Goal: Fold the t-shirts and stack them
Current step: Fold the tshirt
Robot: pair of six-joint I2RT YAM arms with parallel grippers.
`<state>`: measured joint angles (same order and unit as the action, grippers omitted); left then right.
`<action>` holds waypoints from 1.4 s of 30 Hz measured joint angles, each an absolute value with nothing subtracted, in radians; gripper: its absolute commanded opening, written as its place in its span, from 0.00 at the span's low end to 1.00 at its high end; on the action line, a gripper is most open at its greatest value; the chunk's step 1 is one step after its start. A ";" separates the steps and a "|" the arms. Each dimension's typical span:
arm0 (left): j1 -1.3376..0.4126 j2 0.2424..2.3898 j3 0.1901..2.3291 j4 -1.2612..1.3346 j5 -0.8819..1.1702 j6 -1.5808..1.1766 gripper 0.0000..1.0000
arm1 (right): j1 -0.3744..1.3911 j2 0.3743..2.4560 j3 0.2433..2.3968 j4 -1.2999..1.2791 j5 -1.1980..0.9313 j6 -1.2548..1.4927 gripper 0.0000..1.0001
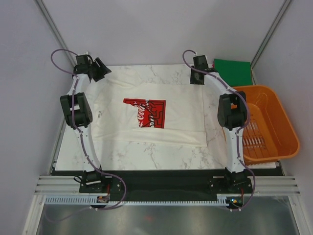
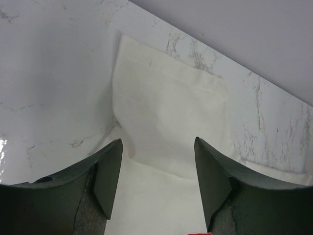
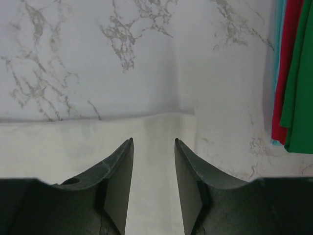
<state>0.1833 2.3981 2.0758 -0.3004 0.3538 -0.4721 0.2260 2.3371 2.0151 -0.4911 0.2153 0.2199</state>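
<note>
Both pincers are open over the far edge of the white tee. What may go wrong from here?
The tee looks layered under the left pincer; it may catch only the top layer. The right pincer is near the tee's corner and may miss it, or nudge the folded stack beside.

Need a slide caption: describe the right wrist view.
Open right gripper over the white cloth t-shirt's corner on marble tabletop, green, red, teal cloth stack alongside.
</note>
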 measured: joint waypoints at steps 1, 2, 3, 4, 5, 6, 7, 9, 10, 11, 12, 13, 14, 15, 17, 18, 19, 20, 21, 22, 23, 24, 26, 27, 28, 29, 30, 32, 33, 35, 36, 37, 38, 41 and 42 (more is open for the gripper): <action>0.181 2.416 2.090 -0.303 0.365 -0.471 0.68 | 0.220 2.352 2.024 -0.491 0.223 0.224 0.47; 0.178 2.429 2.101 -0.302 0.373 -0.470 0.68 | 0.213 2.364 2.030 -0.492 0.231 0.230 0.47; 0.172 2.446 2.116 -0.305 0.382 -0.469 0.67 | 0.206 2.376 2.034 -0.495 0.239 0.234 0.47; 0.165 2.463 2.133 -0.305 0.394 -0.466 0.67 | 0.199 2.388 2.040 -0.496 0.243 0.239 0.47; 0.158 2.479 2.150 -0.305 0.402 -0.462 0.66 | 0.192 2.402 2.048 -0.498 0.245 0.241 0.47; 0.149 2.493 2.167 -0.304 0.407 -0.458 0.65 | 0.186 2.413 2.056 -0.501 0.245 0.243 0.47; 0.139 2.506 2.181 -0.303 0.413 -0.455 0.64 | 0.180 2.427 2.068 -0.502 0.245 0.244 0.47; 0.122 2.523 2.196 -0.303 0.420 -0.453 0.62 | 0.170 2.450 2.084 -0.502 0.245 0.244 0.47; 0.115 2.527 2.199 -0.303 0.421 -0.451 0.61 | 0.166 2.455 2.086 -0.502 0.246 0.246 0.47; 0.107 2.531 2.200 -0.304 0.421 -0.451 0.60 | 0.162 2.458 2.086 -0.503 0.246 0.247 0.47; 0.102 2.533 2.200 -0.304 0.421 -0.451 0.59 | 0.159 2.461 2.088 -0.503 0.245 0.249 0.47; 0.097 2.535 2.200 -0.303 0.421 -0.450 0.58 | 0.159 2.463 2.093 -0.503 0.244 0.249 0.47; 0.093 2.538 2.201 -0.303 0.421 -0.448 0.54 | 0.159 2.466 2.097 -0.503 0.244 0.250 0.47; 0.091 2.541 2.202 -0.303 0.421 -0.447 0.49 | 0.159 2.469 2.101 -0.503 0.243 0.251 0.46; 0.092 2.543 2.202 -0.305 0.419 -0.442 0.38 | 0.159 2.476 2.109 -0.502 0.241 0.253 0.45; 0.094 2.543 2.202 -0.305 0.418 -0.440 0.33 | 0.159 2.480 2.112 -0.501 0.241 0.257 0.42; 0.096 2.543 2.202 -0.304 0.417 -0.435 0.29 | 0.159 2.484 2.117 -0.500 0.241 0.258 0.38; 0.098 2.543 2.203 -0.303 0.416 -0.432 0.22 | 0.160 2.485 2.119 -0.498 0.237 0.261 0.33; 0.100 2.543 2.204 -0.303 0.415 -0.429 0.18 | 0.160 2.486 2.119 -0.496 0.235 0.263 0.24; 0.101 2.543 2.204 -0.304 0.412 -0.426 0.12 | 0.160 2.486 2.120 -0.493 0.231 0.263 0.20; 0.103 2.543 2.204 -0.304 0.408 -0.424 0.02 | 0.160 2.486 2.120 -0.491 0.228 0.265 0.17; 0.104 2.543 2.204 -0.304 0.403 -0.420 0.02 | 0.160 2.487 2.124 -0.491 0.225 0.265 0.14; 0.105 2.543 2.204 -0.304 0.397 -0.417 0.02 | 0.160 2.489 2.129 -0.490 0.225 0.264 0.12; 0.105 2.543 2.204 -0.304 0.394 -0.416 0.02 | 0.160 2.489 2.129 -0.490 0.226 0.264 0.09; 0.105 2.542 2.204 -0.304 0.390 -0.413 0.03 | 0.160 2.489 2.129 -0.490 0.226 0.263 0.06; 0.105 2.541 2.204 -0.304 0.382 -0.409 0.05 | 0.159 2.489 2.129 -0.490 0.226 0.261 0.02; 0.105 2.539 2.203 -0.305 0.368 -0.400 0.05 | 0.159 2.489 2.129 -0.490 0.226 0.261 0.00; 0.105 2.529 2.198 -0.305 0.342 -0.384 0.02 | 0.159 2.489 2.129 -0.490 0.225 0.261 0.00; 0.105 2.519 2.192 -0.306 0.331 -0.372 0.02 | 0.159 2.489 2.129 -0.490 0.225 0.261 0.00; 0.105 2.497 2.181 -0.306 0.310 -0.352 0.02 | 0.159 2.489 2.129 -0.490 0.224 0.261 0.00; 0.105 2.488 2.177 -0.306 0.303 -0.346 0.02 | 0.159 2.489 2.129 -0.490 0.223 0.260 0.00; 0.105 2.478 2.174 -0.305 0.303 -0.336 0.02 | 0.159 2.489 2.129 -0.490 0.222 0.260 0.00; 0.105 2.469 2.171 -0.303 0.302 -0.327 0.02 | 0.159 2.489 2.128 -0.488 0.222 0.260 0.00; 0.105 2.448 2.158 -0.303 0.301 -0.312 0.02 | 0.159 2.488 2.127 -0.482 0.219 0.258 0.00; 0.105 2.441 2.151 -0.304 0.299 -0.310 0.02 | 0.159 2.488 2.125 -0.479 0.218 0.258 0.00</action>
<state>0.1055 2.4409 2.1506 -0.3038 0.2989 -0.3096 0.1585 2.4882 2.1246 -0.4786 0.2180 0.2581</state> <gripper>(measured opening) 0.029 0.105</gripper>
